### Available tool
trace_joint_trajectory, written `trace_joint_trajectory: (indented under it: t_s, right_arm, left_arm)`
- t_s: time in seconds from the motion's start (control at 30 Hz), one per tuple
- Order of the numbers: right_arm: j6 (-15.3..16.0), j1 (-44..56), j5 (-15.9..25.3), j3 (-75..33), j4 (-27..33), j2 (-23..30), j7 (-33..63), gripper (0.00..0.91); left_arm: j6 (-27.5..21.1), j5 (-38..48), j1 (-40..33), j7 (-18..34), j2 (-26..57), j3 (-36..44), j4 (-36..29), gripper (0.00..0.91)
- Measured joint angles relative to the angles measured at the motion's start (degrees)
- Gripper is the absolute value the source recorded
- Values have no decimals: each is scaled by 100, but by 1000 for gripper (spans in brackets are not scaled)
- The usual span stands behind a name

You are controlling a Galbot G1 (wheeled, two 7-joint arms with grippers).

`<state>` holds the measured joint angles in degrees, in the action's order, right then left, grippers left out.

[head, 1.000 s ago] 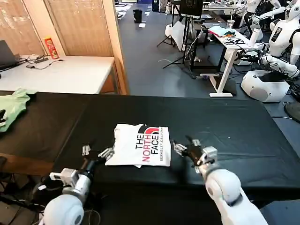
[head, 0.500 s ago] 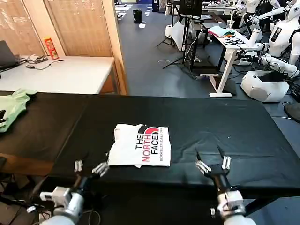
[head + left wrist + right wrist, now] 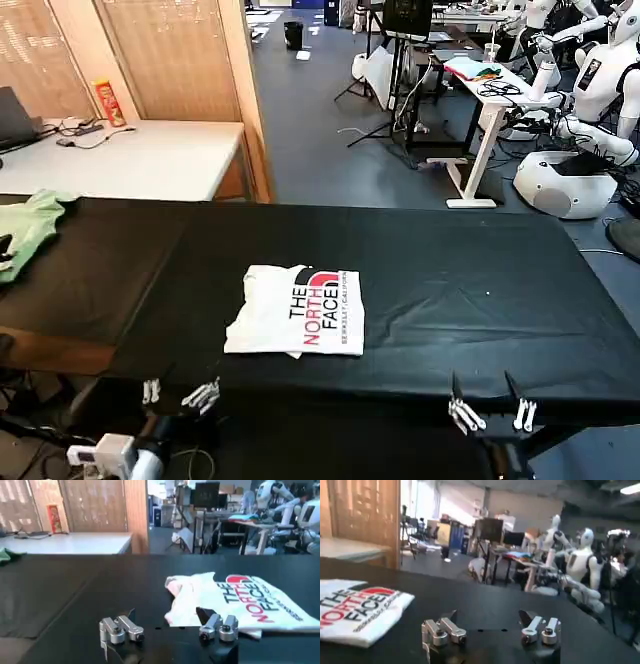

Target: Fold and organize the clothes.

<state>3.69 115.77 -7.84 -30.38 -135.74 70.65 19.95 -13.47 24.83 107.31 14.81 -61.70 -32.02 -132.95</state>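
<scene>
Soft white cotton T-shirt [image 3: 297,310] on matt black tablecloth [image 3: 470,290].

A robotics lab: white humanoid robots [image 3: 600,70] stand along the far side by a white desk strewn with cables [image 3: 490,85], tripod stands [image 3: 385,75] on grey floor, beyond the long black-draped bench [image 3: 450,290].

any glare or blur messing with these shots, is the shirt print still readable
Head view: even light, no glare, the T-shirt print reads cleanly on the black table. Left wrist view: print legible, bright background. Right wrist view: dimmer, far robots soft, part of the print readable.
</scene>
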Motion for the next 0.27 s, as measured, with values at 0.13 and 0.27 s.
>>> trace_joint_trajectory:
  t_s: [0.13,0.27]
  right_arm:
    - [3,169,-5,-6,-70,10,2,878]
    - [0,246,-2,-13,-99,12,-1,878]
  left_arm:
    - [-62,29,113,-14,31,-58,-53,878]
    - [-116,39,148,-16,42,-74,-108,878]
